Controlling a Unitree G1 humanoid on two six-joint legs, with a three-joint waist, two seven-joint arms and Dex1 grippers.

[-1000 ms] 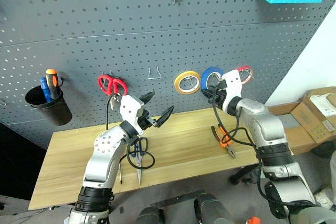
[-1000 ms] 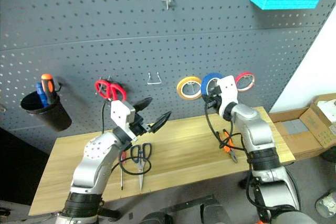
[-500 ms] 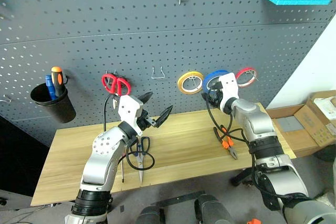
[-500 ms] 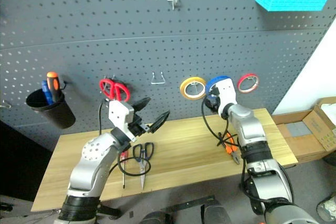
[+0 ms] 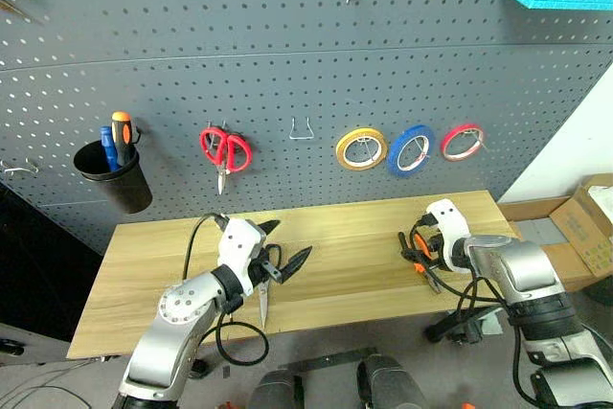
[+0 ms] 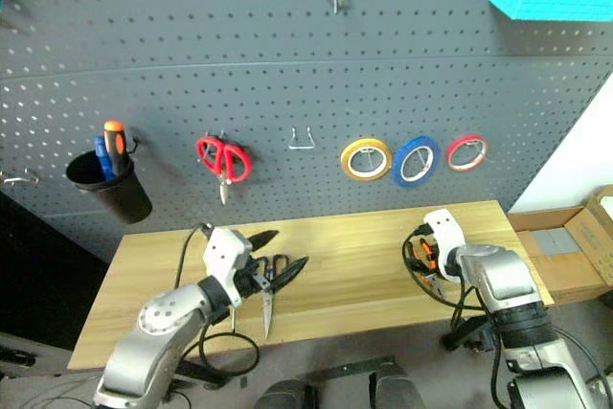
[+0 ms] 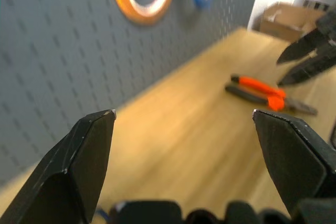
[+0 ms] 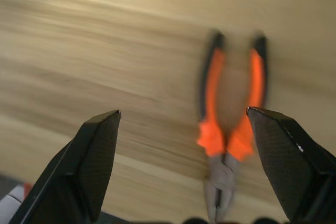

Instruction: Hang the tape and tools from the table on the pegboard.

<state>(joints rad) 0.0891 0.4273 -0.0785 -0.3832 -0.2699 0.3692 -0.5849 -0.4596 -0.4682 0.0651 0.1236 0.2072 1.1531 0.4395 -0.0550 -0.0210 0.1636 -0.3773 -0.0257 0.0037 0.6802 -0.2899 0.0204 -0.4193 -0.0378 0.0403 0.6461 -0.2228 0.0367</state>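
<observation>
the blue tape [image 5: 411, 149] hangs on a hook of the pegboard [image 5: 287, 55], between a yellow roll [image 5: 361, 148] and a red roll [image 5: 462, 141]. the pliers [image 8: 229, 129] lie on the tabletop [image 5: 354, 246] near its right edge, under the right hand [image 8: 184, 166], whose fingers stand wide apart and hold nothing. the dark-blue-handled scissors [image 6: 269, 286] lie near the front edge, blades pointing to that edge, just beside the left hand [image 5: 284, 258], fingers wide apart and empty.
</observation>
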